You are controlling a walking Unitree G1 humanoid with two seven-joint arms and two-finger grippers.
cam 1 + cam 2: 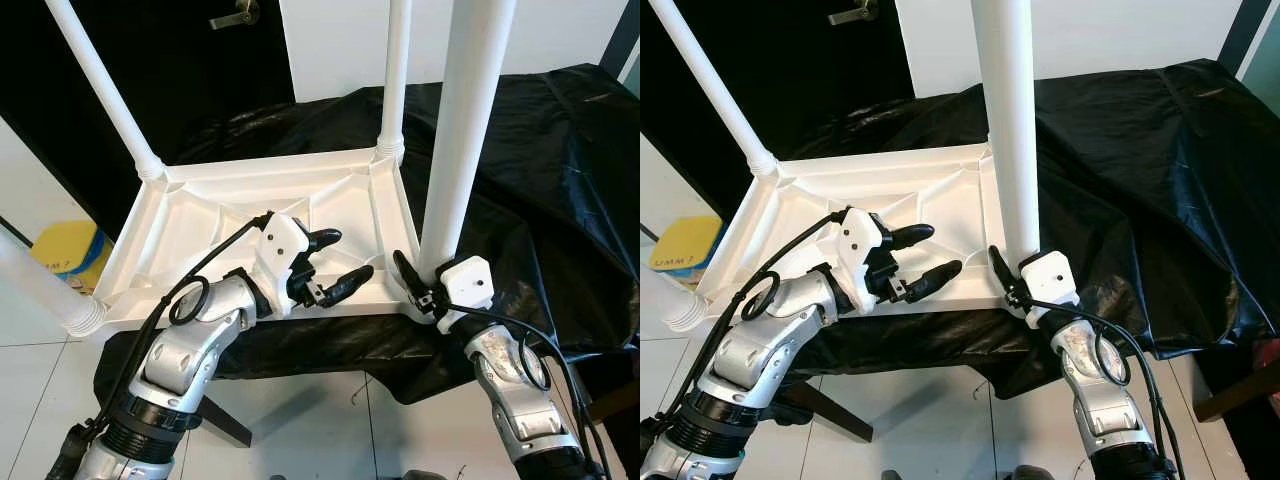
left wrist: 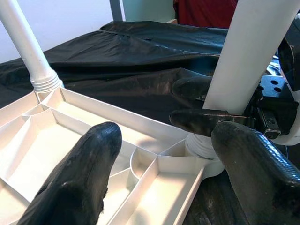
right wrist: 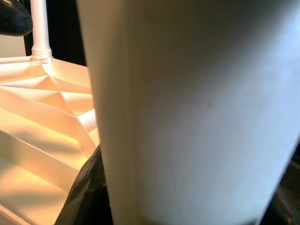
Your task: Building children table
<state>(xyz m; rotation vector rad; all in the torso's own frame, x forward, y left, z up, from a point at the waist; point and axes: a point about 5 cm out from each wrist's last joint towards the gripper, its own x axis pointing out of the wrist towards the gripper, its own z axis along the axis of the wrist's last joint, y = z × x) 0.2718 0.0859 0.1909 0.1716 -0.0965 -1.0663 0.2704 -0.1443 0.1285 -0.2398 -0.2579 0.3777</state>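
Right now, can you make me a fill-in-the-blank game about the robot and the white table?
1. The white table top lies upside down on a ______ plastic sheet.
2. The right gripper has its jaws shut on a white table ______ near its base.
3. The left gripper hovers over the table top with its jaws ______.
4. The object on the floor at far left is blue and ______.

Missing words: black; leg; open; yellow

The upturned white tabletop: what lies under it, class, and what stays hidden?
The tabletop rests on a black plastic sheet, which spreads far to the robot's right. Whatever the sheet covers is hidden, apart from a dark leg on the floor.
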